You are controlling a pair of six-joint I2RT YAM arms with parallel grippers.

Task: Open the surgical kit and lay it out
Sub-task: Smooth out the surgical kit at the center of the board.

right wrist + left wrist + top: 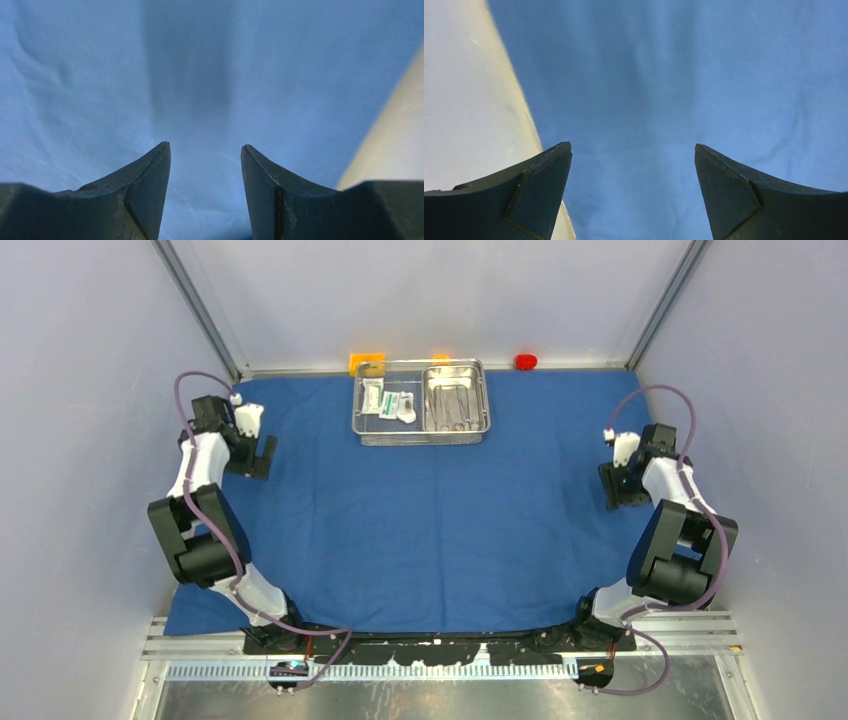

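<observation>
Pale grey walls close in a worktop (450,700) that is almost wholly covered by a large blue cloth wrap (430,530), spread flat with faint creases.

At the near edge the left arm (205,530) rises from its base, folds back at the elbow and reaches forward along the cloth's left border. Its black two-finger end effector (255,455) points down at the cloth. In the left wrist view this end effector (633,147) is spread wide and empty, with a pale surface showing beside its left finger. The right arm (680,540) mirrors that pose along the right border. Its end effector (622,485) also aims downward, parted by a narrower gap (205,145) and gripping nothing.

Well beyond both, at the far middle of the cloth, sits a silver wire-mesh basket (420,439). Its left half holds three small white packets (390,402). Its right half holds a smaller steel tray (452,373) with slim metal instruments (455,412) lying inside.

Behind the basket are two orange blocks (366,362), and a small red block (525,362) sits off to the right.
</observation>
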